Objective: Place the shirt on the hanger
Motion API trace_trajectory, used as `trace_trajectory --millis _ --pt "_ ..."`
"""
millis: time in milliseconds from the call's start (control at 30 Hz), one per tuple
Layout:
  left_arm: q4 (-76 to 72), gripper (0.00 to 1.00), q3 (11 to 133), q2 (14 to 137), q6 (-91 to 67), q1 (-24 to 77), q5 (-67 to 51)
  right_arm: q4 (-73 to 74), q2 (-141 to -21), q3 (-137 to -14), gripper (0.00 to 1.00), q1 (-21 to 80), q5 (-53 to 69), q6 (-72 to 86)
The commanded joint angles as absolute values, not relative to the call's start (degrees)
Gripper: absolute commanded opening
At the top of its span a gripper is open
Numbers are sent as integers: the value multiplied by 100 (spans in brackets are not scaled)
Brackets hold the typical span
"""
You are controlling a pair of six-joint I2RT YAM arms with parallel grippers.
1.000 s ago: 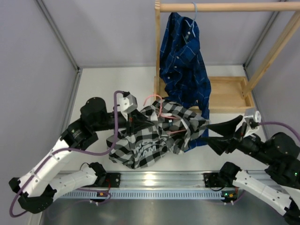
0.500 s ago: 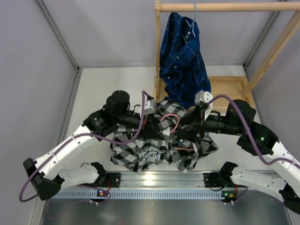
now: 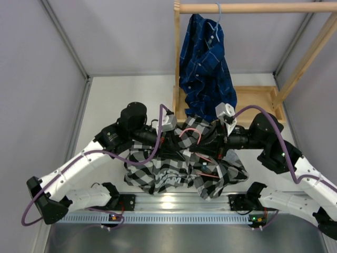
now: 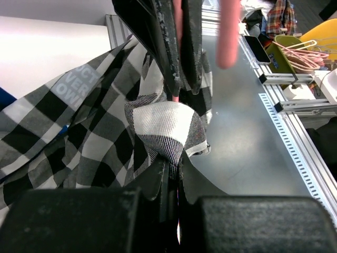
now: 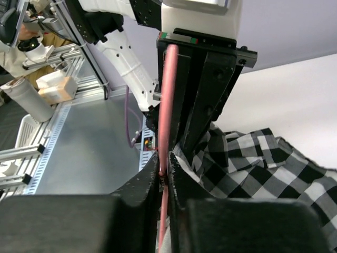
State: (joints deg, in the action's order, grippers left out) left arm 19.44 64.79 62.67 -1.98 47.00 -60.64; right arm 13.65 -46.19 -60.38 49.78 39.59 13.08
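Right hand (image 3: 207,141) further left; its hanger (image 5: 167,105) pinch wrist-view only.

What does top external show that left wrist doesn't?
Only top external: both arms whole, the wooden rack with the blue plaid shirt hanging from it, and the pink loop of the hanger rising above the shirt.
Only left wrist: the left end effector closed, a checked fold draped over its tips, and spare pink hangers beyond the table.
Both: the right end effector meeting the left one on the pink wire, and the shirt's white lettering.
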Motion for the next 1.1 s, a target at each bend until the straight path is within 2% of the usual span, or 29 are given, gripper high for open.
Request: trace_trajectory --millis 0,67,100,133,167,200,367,467,633,767,933,967,1033,1067 --pt "1433 0 6583 6240 -123 4772 -6320 607 -4597 -6056 0 5045 4166 1354" --pt "1450 18 6627 6179 -106 4764 -6048 606 -4475 -6047 0 5045 4105 1248" --pt "1511 29 6697 6109 -45 4764 -5664 606 -4430 -6038 0 5045 4026 1231" --pt "1573 45 6732 5926 -44 4764 -5390 606 -4369 -6021 0 5045 3799 1213" --pt "1591 79 6767 5802 -53 4764 -5040 606 -4264 -6021 0 5045 3684 1195" --pt "1582 98 6837 5670 -27 4764 -4236 659 -4210 -6038 0 5045 3456 1134" --pt "1495 98 6769 4425 18 4764 -1367 1186 -3982 -6433 0 5045 2629 949" --pt "925 98 5874 3241 -481 4764 -151 1528 -3964 -6811 0 5054 2277 879" --pt "79 98 4440 1680 -826 4764 -403 1819 -4069 -7461 0 5045 2048 835" --pt "53 97 3772 1354 -914 4764 -800 2170 -4271 -8032 0 5045 2039 747" --pt "-359 96 3253 1117 -1054 4764 -370 2382 -4368 -8595 0 5045 2013 694" --pt "-439 93 3182 1116 -1055 4764 -343 2417 -4368 -8683 0 5045 2013 694" --pt "-606 79 3085 1212 -1072 4764 -290 2470 -4386 -8745 0 5045 2048 694" --pt "-711 54 3094 1282 -1098 4764 -194 2461 -4377 -8745 0 5045 2057 686"
